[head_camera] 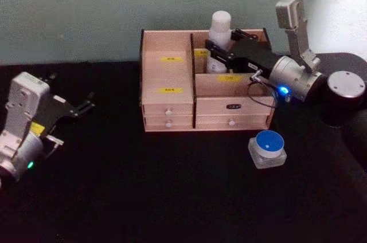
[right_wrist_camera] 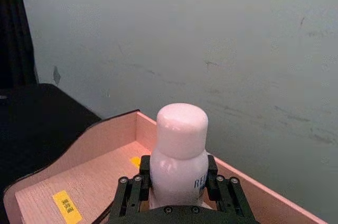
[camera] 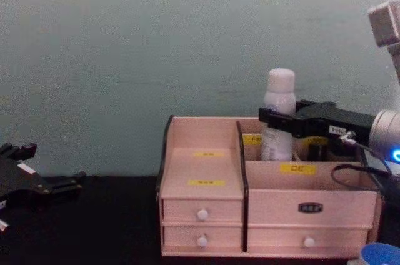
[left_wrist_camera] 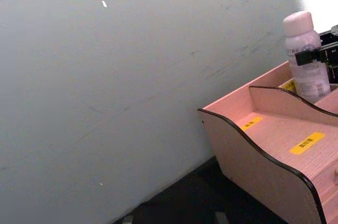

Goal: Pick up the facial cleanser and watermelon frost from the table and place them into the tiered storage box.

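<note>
The facial cleanser is a tall white bottle being lowered upright into the back compartment just right of the divider in the tiered storage box. My right gripper reaches over the box from the right and is shut on the bottle's body. In the right wrist view its fingers flank the facial cleanser; the chest view shows the gripper across the bottle. The watermelon frost, a squat clear jar with a blue lid, sits on the table in front of the box's right end. My left gripper rests open at the far left.
The box stands against a pale wall on a black table. Its left stepped compartments with yellow labels hold nothing. Small drawers with white knobs face me. My right arm's dark elbow hangs over the table's right side.
</note>
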